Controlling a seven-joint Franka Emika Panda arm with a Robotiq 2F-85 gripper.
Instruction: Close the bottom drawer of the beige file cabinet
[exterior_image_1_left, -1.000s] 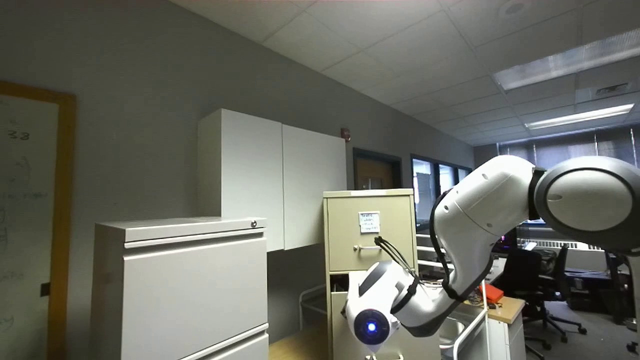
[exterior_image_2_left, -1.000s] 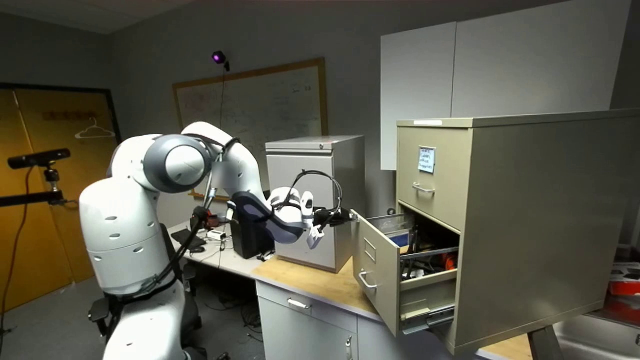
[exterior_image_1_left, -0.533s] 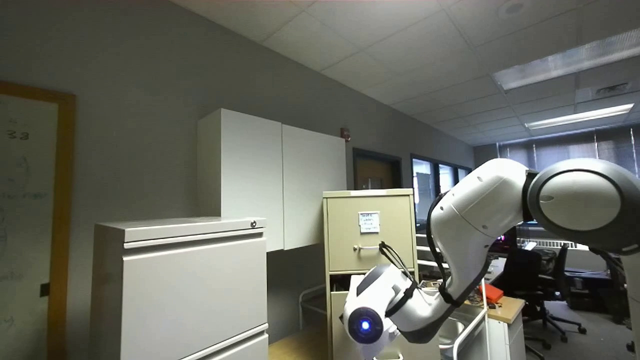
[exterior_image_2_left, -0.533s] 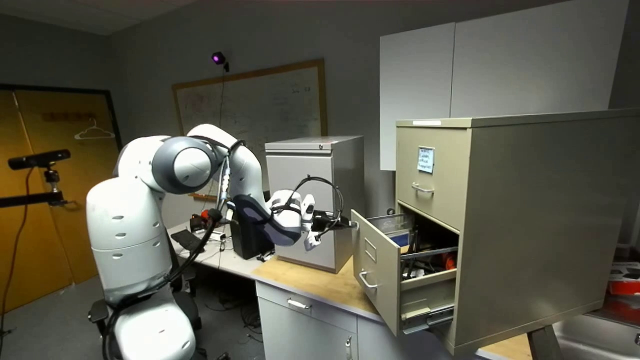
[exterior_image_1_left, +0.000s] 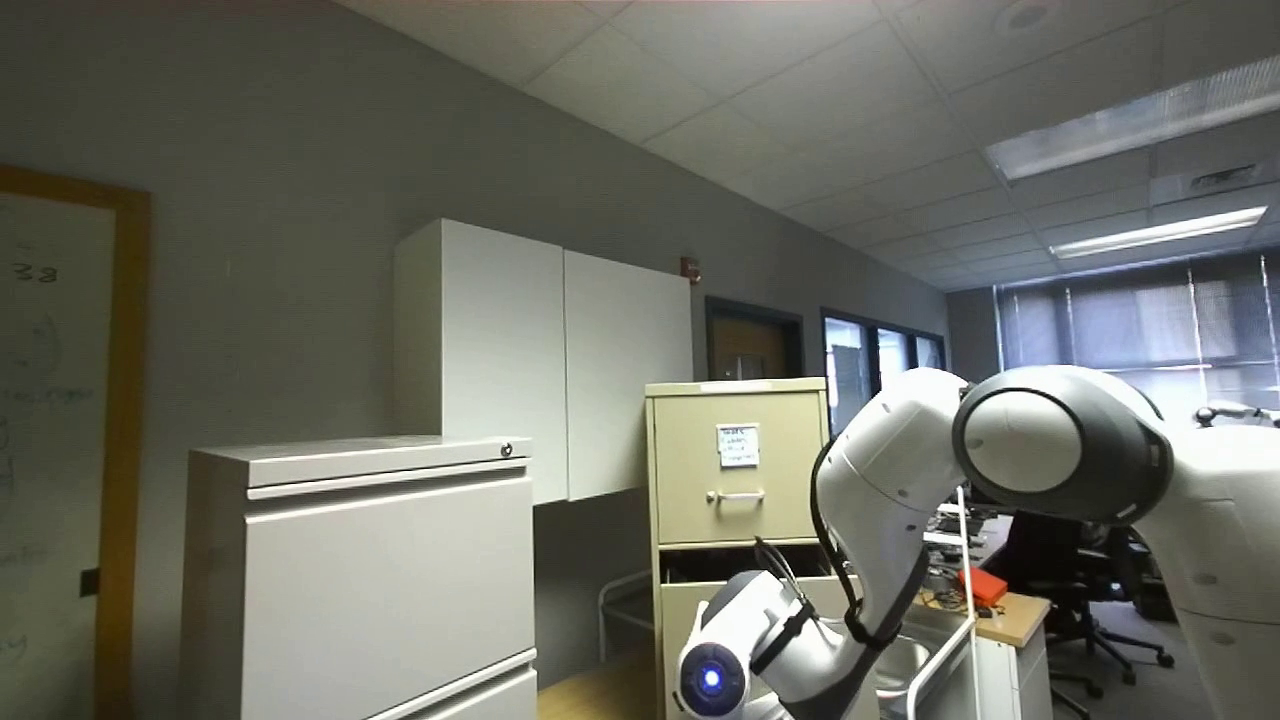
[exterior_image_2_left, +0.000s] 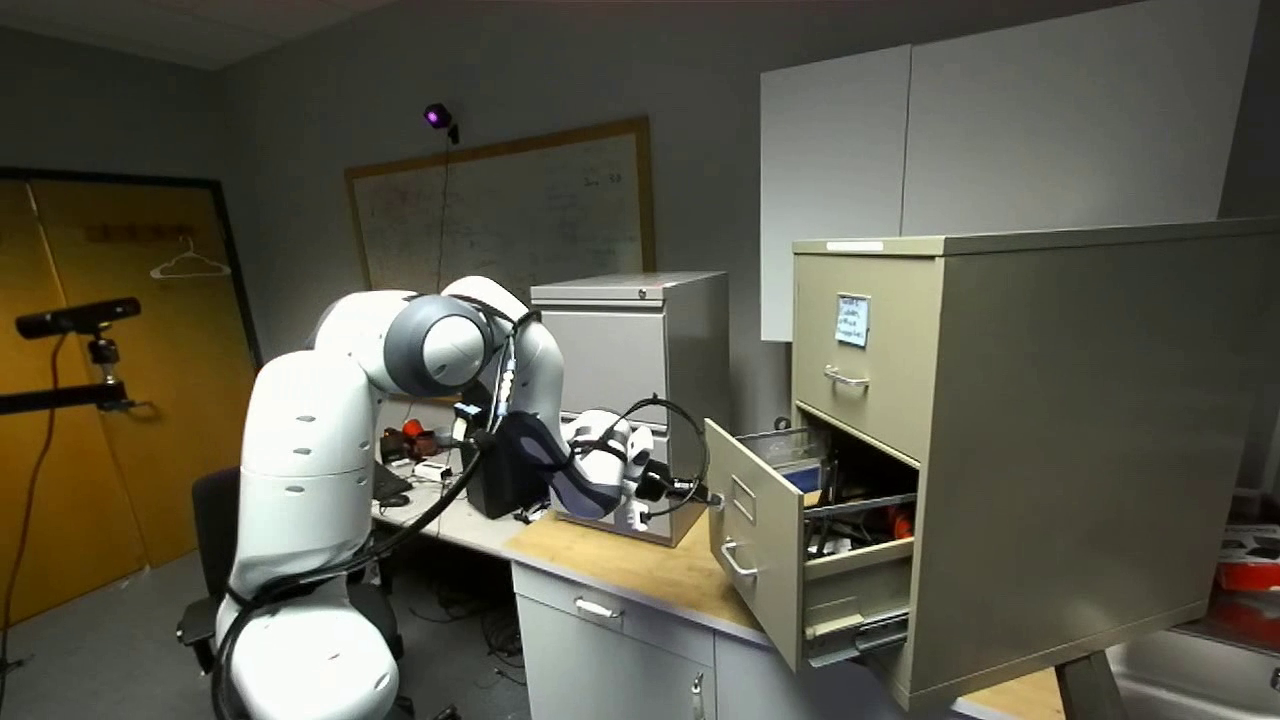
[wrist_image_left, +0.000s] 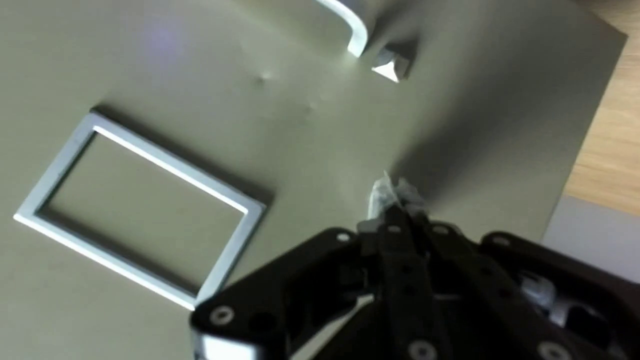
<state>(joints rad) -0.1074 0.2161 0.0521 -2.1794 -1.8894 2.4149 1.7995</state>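
The beige file cabinet (exterior_image_2_left: 1060, 430) also shows in an exterior view (exterior_image_1_left: 690, 470). Its top drawer is shut. Its bottom drawer (exterior_image_2_left: 775, 570) is pulled well out, with tools and boxes inside. The drawer front carries a metal handle (exterior_image_2_left: 738, 562) and a label holder (exterior_image_2_left: 743, 498); the wrist view shows the handle (wrist_image_left: 356, 30) and label holder (wrist_image_left: 172, 159) too. My gripper (exterior_image_2_left: 712, 499) is at the drawer front near its left edge, beside the label holder. In the wrist view the taped fingertips (wrist_image_left: 395, 195) are together and empty; whether they touch the metal I cannot tell.
A lower white-grey cabinet (exterior_image_2_left: 695, 400) stands on the wooden counter (exterior_image_2_left: 640, 565) behind the arm; it also shows in an exterior view (exterior_image_1_left: 390, 590). White cupboards (exterior_image_2_left: 835, 180) hang on the wall. A sink (exterior_image_2_left: 1180, 670) is by the cabinet's far side.
My gripper has moved down along the drawer front, and the arm's elbow has come lower and toward the cabinet. The drawer stands out about as far as before.
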